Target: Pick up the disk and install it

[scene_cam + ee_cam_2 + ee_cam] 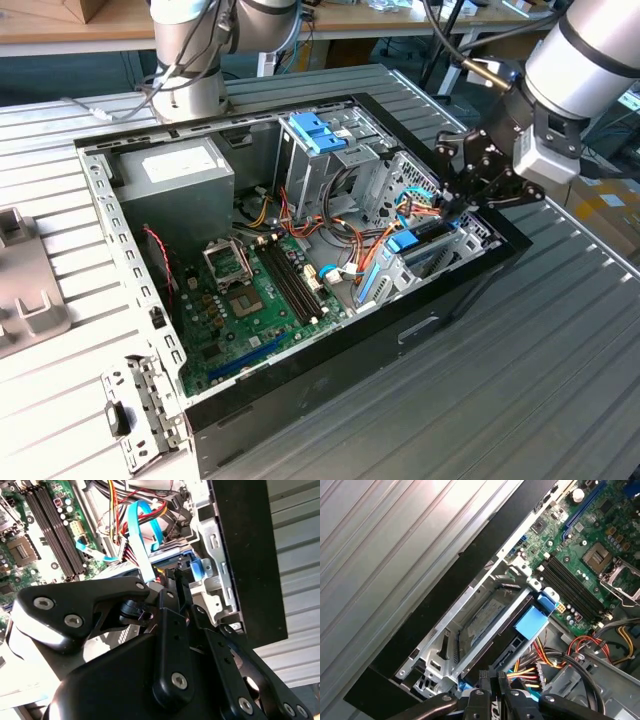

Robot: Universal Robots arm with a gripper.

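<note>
Black gripper (492,680) jaws sit together, clamped on the blue end of the disk (490,625), which lies in its metal cage (445,652) at the computer case's (300,395) right end. Rigid, fairly heavy, shock-sensitive; the plastic rails seem safest to hold.

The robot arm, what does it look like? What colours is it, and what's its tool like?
The arm is a fat, round tube in shiny silver-grey. Black cables run beside it. At its end sits a pale grey block, then the tool: black, made of angular bars joined with silver bolts. In the second wrist view, the tool shows chunky black links with round silver screw heads.
</note>
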